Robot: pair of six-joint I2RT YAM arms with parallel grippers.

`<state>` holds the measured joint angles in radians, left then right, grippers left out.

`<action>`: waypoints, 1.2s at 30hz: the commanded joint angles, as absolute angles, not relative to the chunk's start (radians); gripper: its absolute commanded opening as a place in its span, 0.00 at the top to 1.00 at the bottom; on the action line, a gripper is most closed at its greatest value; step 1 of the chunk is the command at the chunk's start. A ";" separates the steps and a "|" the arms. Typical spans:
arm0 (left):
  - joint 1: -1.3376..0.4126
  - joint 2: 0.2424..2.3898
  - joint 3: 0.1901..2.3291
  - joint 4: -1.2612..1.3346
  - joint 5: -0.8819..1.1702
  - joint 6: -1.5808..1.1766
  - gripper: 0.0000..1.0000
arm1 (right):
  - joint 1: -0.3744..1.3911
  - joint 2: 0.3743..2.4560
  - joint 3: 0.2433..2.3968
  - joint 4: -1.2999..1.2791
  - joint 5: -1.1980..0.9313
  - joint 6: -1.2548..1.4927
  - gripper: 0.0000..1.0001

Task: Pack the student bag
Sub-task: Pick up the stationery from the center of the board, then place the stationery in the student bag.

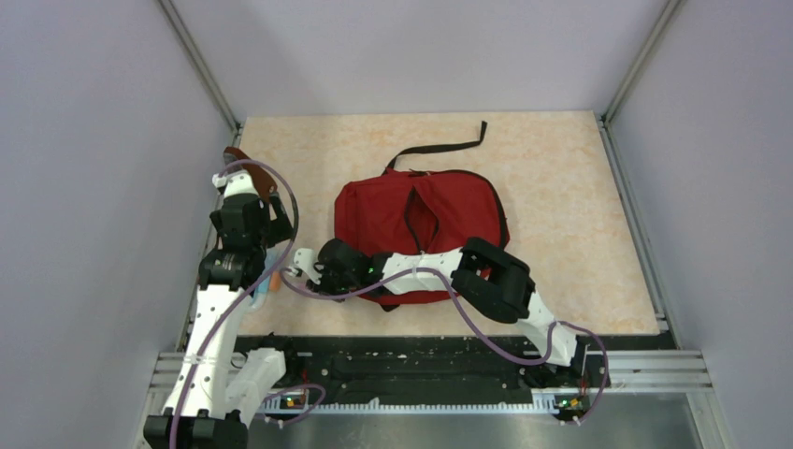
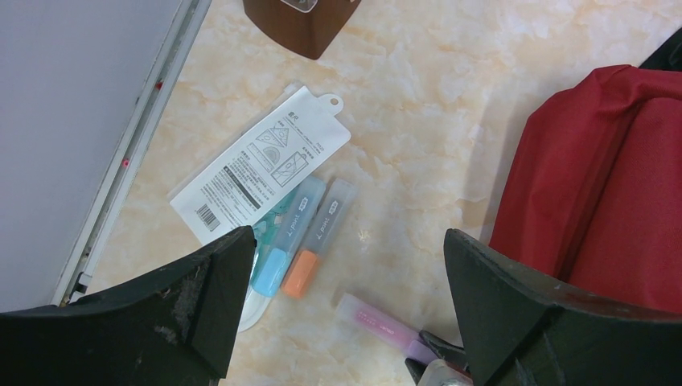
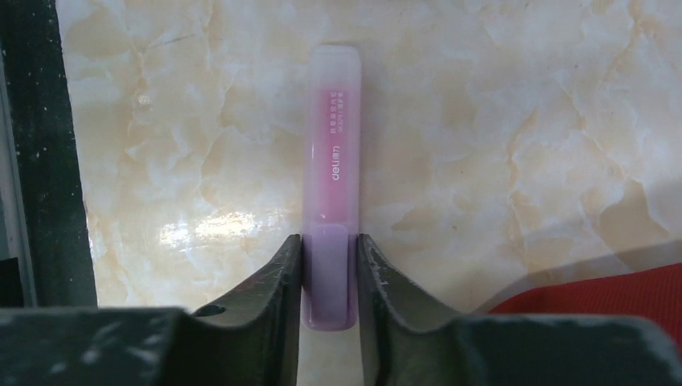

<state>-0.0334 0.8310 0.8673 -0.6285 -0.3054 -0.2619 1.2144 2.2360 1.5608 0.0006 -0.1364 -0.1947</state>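
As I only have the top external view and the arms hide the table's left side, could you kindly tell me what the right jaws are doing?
Observer: The right gripper has its jaws closed against both sides of a pink highlighter, at its lilac end, which lies flat on the table.
Operator: Thank you. Is anything else lying near it?
Observer: Yes. The left wrist view shows a blue highlighter and an orange highlighter side by side, by a white printed packet.
Operator: And the left arm?
Observer: The left gripper hangs above those items with its jaws wide open, holding nothing.
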 commanded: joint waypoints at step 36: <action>-0.023 0.784 0.855 -0.572 -0.324 -0.276 0.08 | 0.790 1.492 1.277 -0.630 0.214 0.265 1.00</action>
<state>-0.0273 0.7918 0.8597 -0.6216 -0.3134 -0.2638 0.7940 1.5059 1.2304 -0.5579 0.2096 0.2588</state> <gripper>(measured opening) 0.917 0.240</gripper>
